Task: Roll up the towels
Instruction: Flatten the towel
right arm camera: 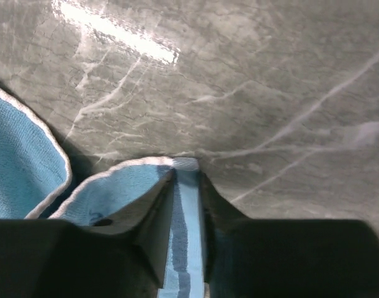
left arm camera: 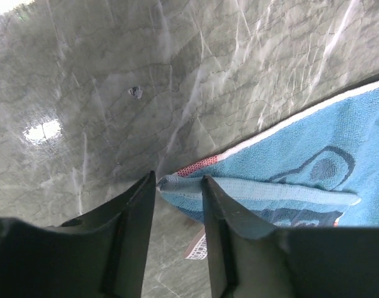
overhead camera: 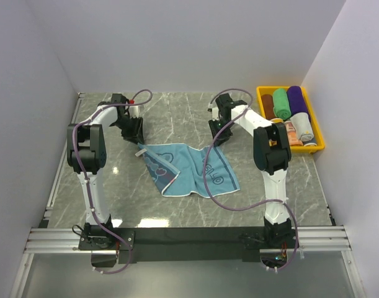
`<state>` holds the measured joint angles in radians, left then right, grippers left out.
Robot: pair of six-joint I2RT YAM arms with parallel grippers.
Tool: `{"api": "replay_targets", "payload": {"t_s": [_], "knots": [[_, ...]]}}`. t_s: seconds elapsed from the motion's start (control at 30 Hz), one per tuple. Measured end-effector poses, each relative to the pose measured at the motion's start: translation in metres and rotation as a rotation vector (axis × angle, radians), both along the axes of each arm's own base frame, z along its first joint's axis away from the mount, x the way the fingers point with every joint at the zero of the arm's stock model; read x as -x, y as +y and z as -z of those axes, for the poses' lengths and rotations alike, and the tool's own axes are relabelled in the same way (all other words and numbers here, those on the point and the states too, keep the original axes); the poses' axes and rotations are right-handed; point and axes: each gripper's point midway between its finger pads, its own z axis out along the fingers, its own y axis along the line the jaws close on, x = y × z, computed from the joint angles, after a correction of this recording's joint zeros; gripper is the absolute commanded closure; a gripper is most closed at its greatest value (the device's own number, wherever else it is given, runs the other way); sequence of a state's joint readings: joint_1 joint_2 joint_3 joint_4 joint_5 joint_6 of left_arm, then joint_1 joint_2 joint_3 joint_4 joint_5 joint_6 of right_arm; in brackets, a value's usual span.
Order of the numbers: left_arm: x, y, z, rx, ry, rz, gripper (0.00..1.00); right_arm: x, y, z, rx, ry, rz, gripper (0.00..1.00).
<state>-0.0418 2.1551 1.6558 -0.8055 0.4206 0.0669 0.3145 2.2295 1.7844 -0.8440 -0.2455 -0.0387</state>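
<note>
A blue towel with dark print and a white edge lies spread on the marble table, its left part folded over. My left gripper is at the towel's far left corner. In the left wrist view that folded corner sits between the fingers of the left gripper, against the right finger with a thin gap to the left one. My right gripper is at the far right corner. In the right wrist view the right gripper is closing on a strip of the towel.
A yellow bin at the back right holds rolled towels: brown, green, purple, grey and orange. White walls close in the table on three sides. A white barcode tag hangs under the towel.
</note>
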Motion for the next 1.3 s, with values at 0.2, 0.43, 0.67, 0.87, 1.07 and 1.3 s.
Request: {"api": "replay_targets", "payload": {"t_s": [0.2,0.43,0.67,0.87,1.07,1.3], "knots": [[0.0,0.0,0.0,0.001,-0.001,0.002,0.87,0.002,0.001,0.005,0.003,0.001,-0.005,1.0],[0.002,0.002,-0.003,0.0,-0.012,0.021,1.0,0.006,-0.009,-0.003,-0.002,-0.014,0.004,1.0],[-0.004,0.004,-0.051,0.049,-0.124,0.062,1.0,-0.014,-0.042,-0.077,-0.08,-0.178,0.067,1.0],[-0.036,0.004,-0.148,0.118,-0.401,0.122,1.0,-0.051,-0.081,-0.19,-0.17,-0.464,0.122,1.0],[-0.022,0.004,-0.224,0.192,-0.616,0.215,1.0,-0.039,-0.099,-0.268,-0.214,-0.659,0.113,1.0],[0.062,0.007,-0.269,0.238,-0.804,0.348,1.0,0.049,-0.092,-0.3,-0.251,-0.748,0.052,1.0]]}}
